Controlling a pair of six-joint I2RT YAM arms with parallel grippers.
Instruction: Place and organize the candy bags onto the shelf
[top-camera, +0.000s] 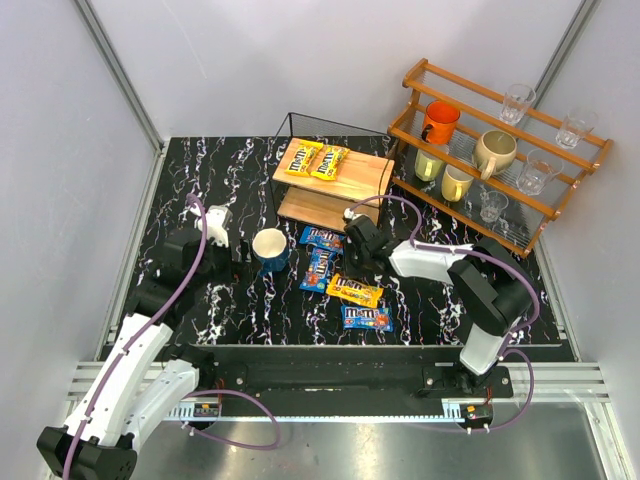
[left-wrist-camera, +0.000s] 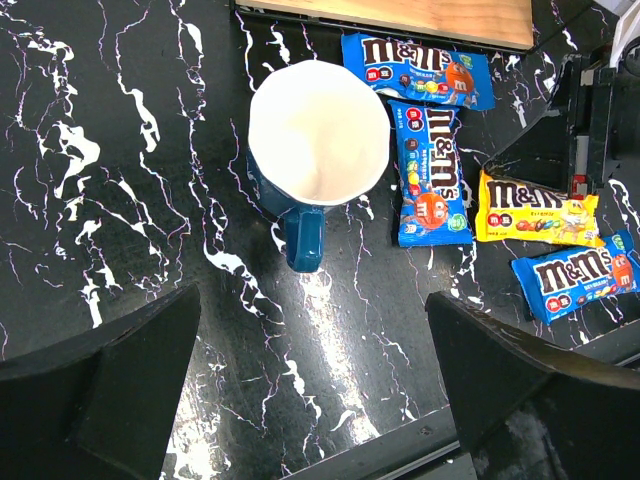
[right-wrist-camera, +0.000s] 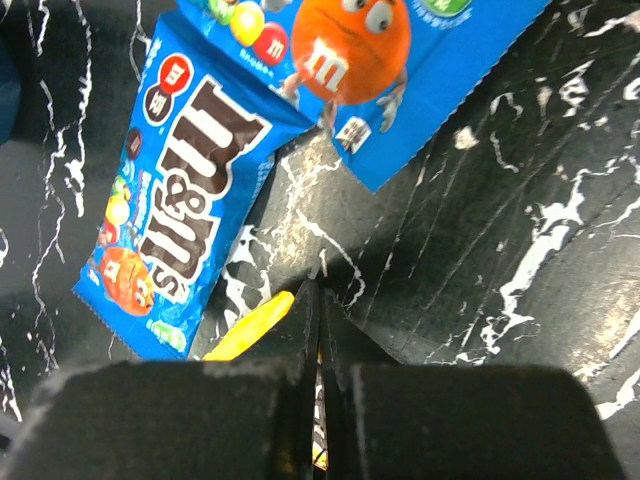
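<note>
The shelf (top-camera: 362, 180) stands at the back with two yellow candy bags (top-camera: 303, 157) (top-camera: 331, 162) on its top board. On the table lie three blue candy bags (top-camera: 322, 238) (top-camera: 320, 270) (top-camera: 367, 319) and one yellow candy bag (top-camera: 354, 291). My right gripper (right-wrist-camera: 318, 290) (top-camera: 355, 265) is down at that yellow bag's (right-wrist-camera: 250, 325) far edge, shut, with yellow showing between its fingers. Two blue bags (right-wrist-camera: 185, 190) (right-wrist-camera: 400, 60) lie just beyond it. My left gripper (left-wrist-camera: 313, 300) (top-camera: 222, 255) hovers open and empty, left of the bags.
A blue mug (left-wrist-camera: 315, 140) (top-camera: 270, 248) with a white inside stands on the table right in front of the left gripper. An orange-brown wooden rack (top-camera: 500, 120) with mugs and glasses fills the back right corner. Grey walls enclose the black marbled table (top-camera: 200, 180).
</note>
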